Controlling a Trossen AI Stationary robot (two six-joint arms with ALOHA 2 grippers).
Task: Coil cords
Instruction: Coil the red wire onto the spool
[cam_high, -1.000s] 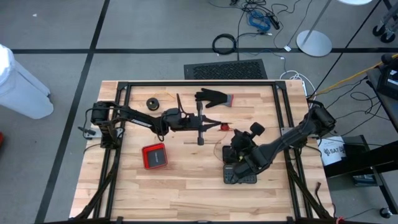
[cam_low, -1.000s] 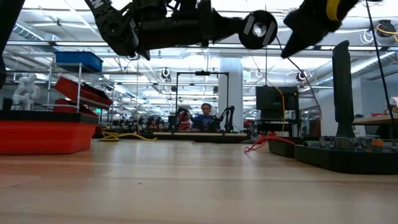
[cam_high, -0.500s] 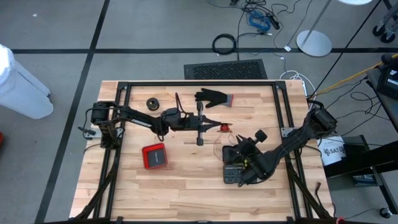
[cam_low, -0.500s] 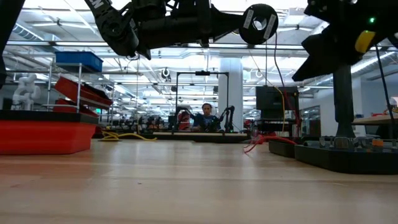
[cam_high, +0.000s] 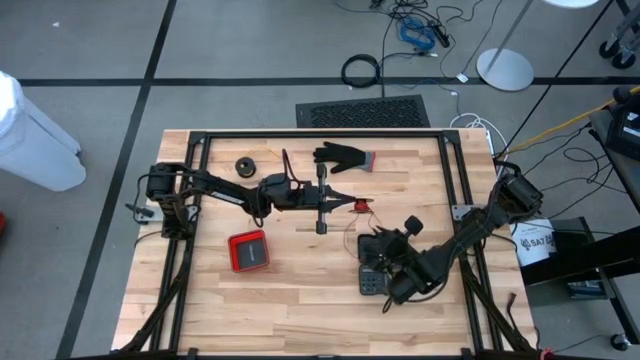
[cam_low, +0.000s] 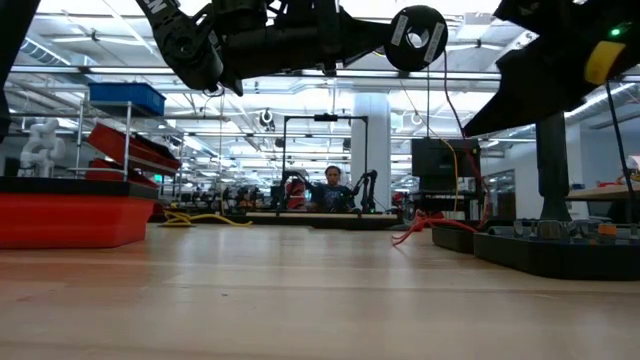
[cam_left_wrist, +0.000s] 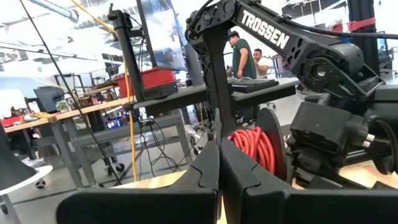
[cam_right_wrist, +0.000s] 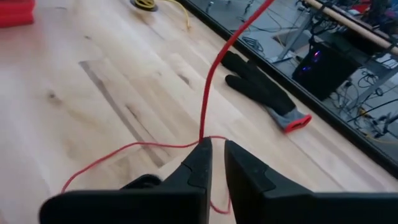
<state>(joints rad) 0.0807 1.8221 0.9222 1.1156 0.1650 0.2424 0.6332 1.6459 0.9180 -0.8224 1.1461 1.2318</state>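
My left gripper (cam_high: 345, 204) is over the middle of the table, shut on a small black spool wound with reddish-orange cord (cam_high: 361, 206), seen beyond its fingers in the left wrist view (cam_left_wrist: 252, 146) and raised above the table in the low view (cam_low: 415, 38). The cord runs from the spool down to my right gripper (cam_right_wrist: 213, 146), which is shut on it low over the table, nearer the front edge (cam_high: 375, 243). More slack cord (cam_right_wrist: 124, 149) loops on the wood. A small black bundle (cam_high: 245, 165) lies at the far left. My left gripper is shut on the spool and holds it clear of the table, fingers level and pointing toward the table's right. Its own fingers (cam_left_wrist: 208, 177) hide the part they hold. My right gripper pinches the single red cord (cam_right_wrist: 201, 138) at its fingertips, fingers slanting down toward the table's far side. The cord rises straight from the fingers to the spool, and its other part lies slack on the table.
A black glove with a red cuff (cam_high: 343, 157) lies at the far middle. A red box (cam_high: 248, 250) sits near the left. A black tray (cam_high: 380, 275) lies under my right arm.
My right gripper has drawn back toward the table's near edge, away from the spool, with the red cord running from the spool to its fingers. My left gripper and the spool have stayed where they were.
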